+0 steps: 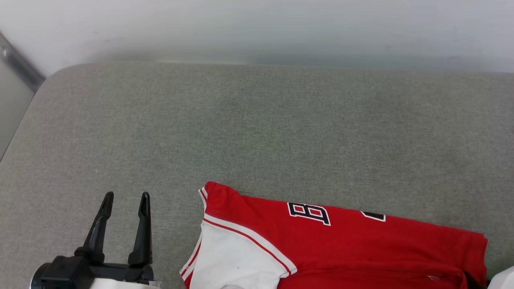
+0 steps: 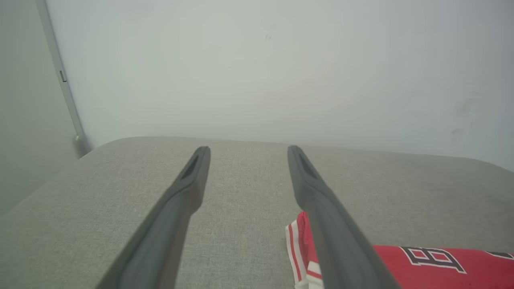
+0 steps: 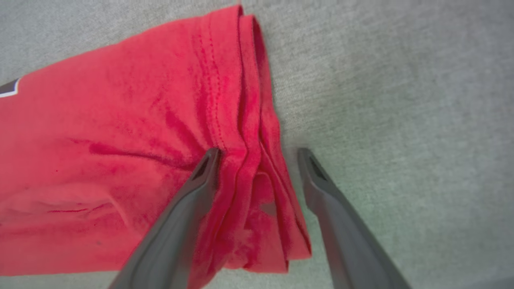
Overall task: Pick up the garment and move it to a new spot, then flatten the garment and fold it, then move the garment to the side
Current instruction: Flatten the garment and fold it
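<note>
The garment (image 1: 341,249) is a red jersey with a white sleeve, striped trim and black white-outlined lettering. It lies folded at the near edge of the grey padded surface (image 1: 257,132). My left gripper (image 1: 127,195) stands open to the left of it, apart from the cloth, with nothing between its fingers. In the left wrist view the left gripper (image 2: 247,148) points over bare padding, and the garment (image 2: 425,273) is at the lower right. My right gripper (image 3: 259,150) is open over the garment's (image 3: 120,140) red hem end. One finger is over the cloth and the other over the padding.
A pale wall (image 1: 257,28) runs along the far edge of the padded surface. A metal strip (image 1: 20,64) stands at the far left corner. The surface's rounded left edge (image 1: 24,120) drops off there. A pale forearm (image 1: 504,279) shows at the lower right corner.
</note>
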